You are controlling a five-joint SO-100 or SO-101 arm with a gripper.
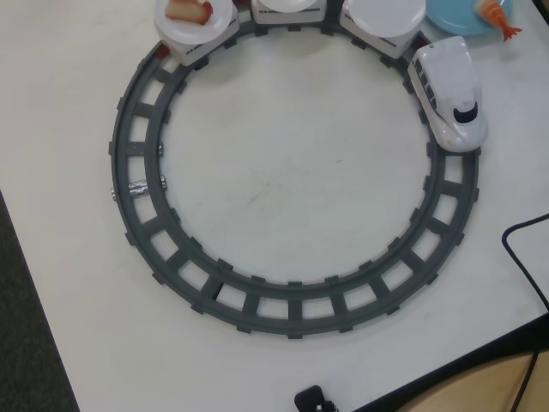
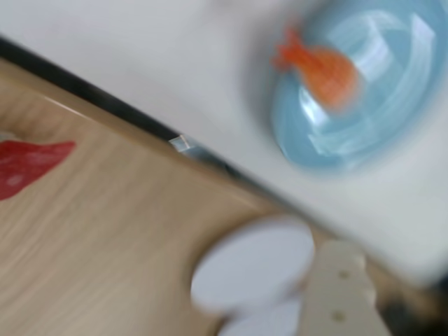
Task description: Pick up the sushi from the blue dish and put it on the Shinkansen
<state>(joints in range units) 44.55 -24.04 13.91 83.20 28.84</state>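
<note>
The shrimp sushi (image 1: 496,12) lies on the blue dish (image 1: 455,15) at the top right edge of the overhead view, its orange tail over the rim. The white Shinkansen (image 1: 450,93) stands on the track just below the dish, and its cars with round white plates (image 1: 383,17) curve left along the top. In the blurred wrist view, the sushi (image 2: 323,68) and the dish (image 2: 371,133) are at the upper right, far from my gripper (image 2: 371,280). Only one cream finger (image 2: 341,287) shows at the bottom edge. The gripper is out of the overhead view.
The grey circular track (image 1: 171,257) fills the white table. The leftmost car's plate carries a red-and-white piece (image 1: 190,10). A black cable (image 1: 523,249) runs at the right. The wrist view shows a wooden surface (image 2: 105,238), a red patch (image 2: 28,164) and blurred white discs (image 2: 252,269).
</note>
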